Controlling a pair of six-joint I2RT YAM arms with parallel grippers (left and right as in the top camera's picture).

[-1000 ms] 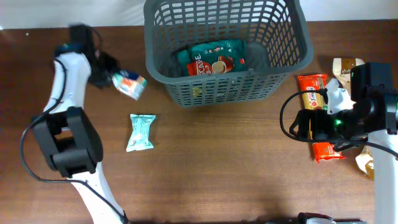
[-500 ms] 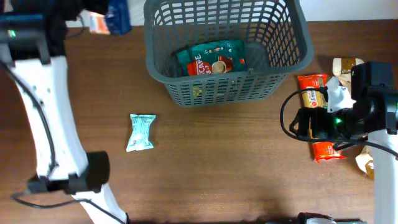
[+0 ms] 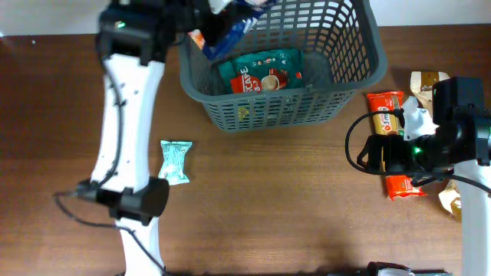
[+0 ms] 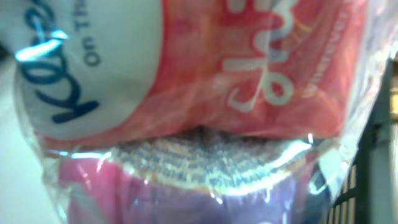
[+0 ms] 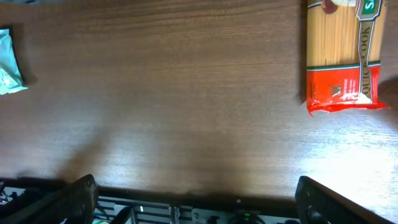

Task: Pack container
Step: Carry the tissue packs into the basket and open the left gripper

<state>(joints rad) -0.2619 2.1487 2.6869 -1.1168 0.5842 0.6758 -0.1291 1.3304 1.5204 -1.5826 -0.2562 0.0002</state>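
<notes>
The dark grey basket [image 3: 276, 107] stands at the back middle of the table. A teal and red packet [image 3: 265, 73] lies on its floor. My left gripper [image 3: 209, 21] is shut on a blue, white and orange tissue packet [image 3: 232, 24] and holds it over the basket's back left corner. That packet [image 4: 199, 81] fills the left wrist view and hides the fingers; a strip of basket wall [image 4: 380, 155] shows at the right. My right gripper [image 3: 370, 157] is open and empty over bare table; its fingers are wide apart in the right wrist view [image 5: 199, 199].
A teal packet [image 3: 174, 162] lies on the table left of centre, also in the right wrist view [image 5: 9, 62]. A red-orange spaghetti packet and beige packets [image 3: 428, 80] lie at the right. The spaghetti packet [image 5: 342, 56] lies ahead of my right gripper.
My left arm lifted the tissue packet from the table's left side and swung it right, over the basket's back left corner. The right arm has not moved.
</notes>
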